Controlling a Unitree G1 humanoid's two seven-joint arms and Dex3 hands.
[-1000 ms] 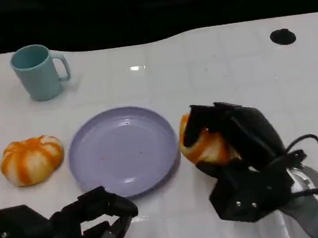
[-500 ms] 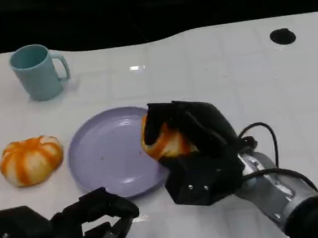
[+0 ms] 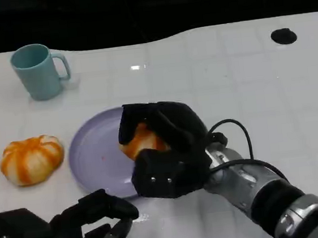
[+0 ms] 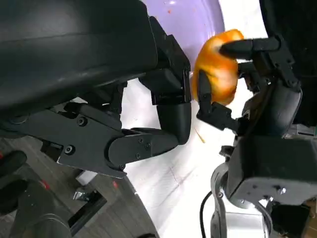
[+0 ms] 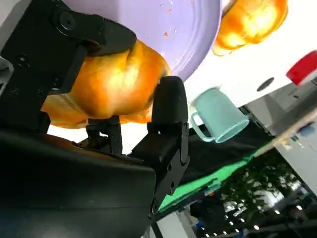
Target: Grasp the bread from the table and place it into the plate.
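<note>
Over the right half of the purple plate (image 3: 97, 154), the right hand (image 3: 162, 147) holds an orange-and-white bread roll (image 3: 140, 142). From the head view its black fingers (image 3: 147, 117) arch over the roll from the 3 o'clock side and wrap down its top and far edge, so that just an orange patch shows between them. From the right wrist view the roll (image 5: 106, 87) sits clamped between a finger (image 5: 168, 106) on one side and the thumb (image 5: 94, 34) on the other, both pressed against its crust, with the plate (image 5: 168, 34) behind it. From the left wrist view the same roll (image 4: 216, 69) appears pinched by the right hand's fingertips (image 4: 247, 47). Whether the roll touches the plate cannot be told.

Two bread rolls are present: the one in the hand, and a second roll (image 3: 31, 159) lying on the white table (image 3: 246, 87) at 9 o'clock of the plate, just beside its rim. One plate and one teal mug (image 3: 37, 71) are there, the mug well apart at 11 o'clock of the plate. A small black disc (image 3: 283, 36) sits at the table's far right.

At 6 o'clock of the plate the left hand (image 3: 91, 231) hovers, its fingers (image 4: 148, 144) closed, holding nothing.
</note>
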